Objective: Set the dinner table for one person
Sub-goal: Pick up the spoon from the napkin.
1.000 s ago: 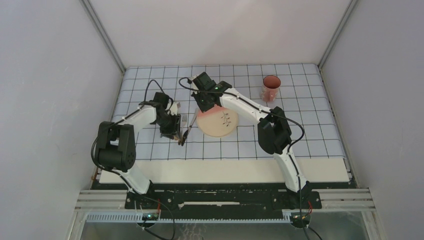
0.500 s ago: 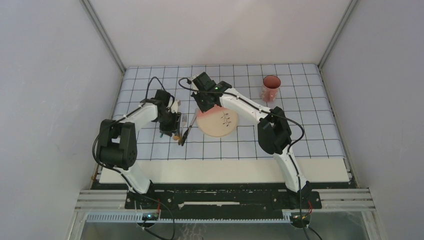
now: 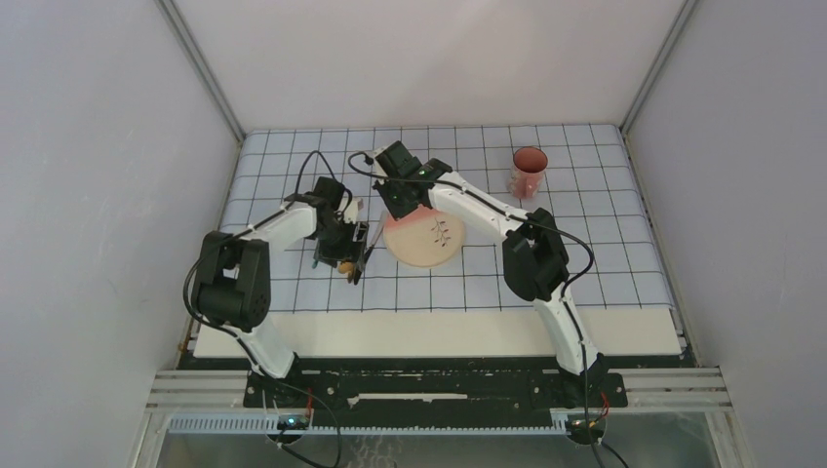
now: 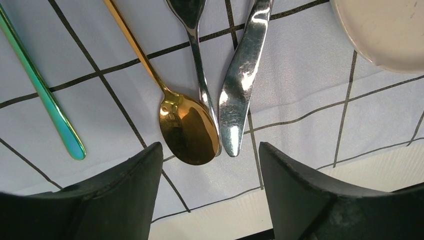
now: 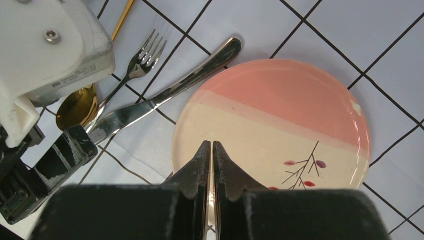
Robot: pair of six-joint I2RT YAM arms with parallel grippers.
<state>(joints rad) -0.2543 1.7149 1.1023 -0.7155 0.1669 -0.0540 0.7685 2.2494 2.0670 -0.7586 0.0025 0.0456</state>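
A pink and cream plate lies mid-cloth; the right wrist view shows it too. Left of it lie a silver knife, a silver fork, a gold spoon and an iridescent green utensil. My left gripper is open and empty, hovering low over the near ends of the spoon and knife; it also shows in the top view. My right gripper is shut and empty over the plate's left part, also seen from the top. The cream dinner table shows at the front.
A pale-blue gridded cloth covers most of the table. A pink cup stands at the back right. Grey walls close in the back and both sides. The left arm's wrist is close to my right gripper.
My left gripper has hardly moved, still over the cutlery beside the plate. The right arm, plate and cup have not moved.
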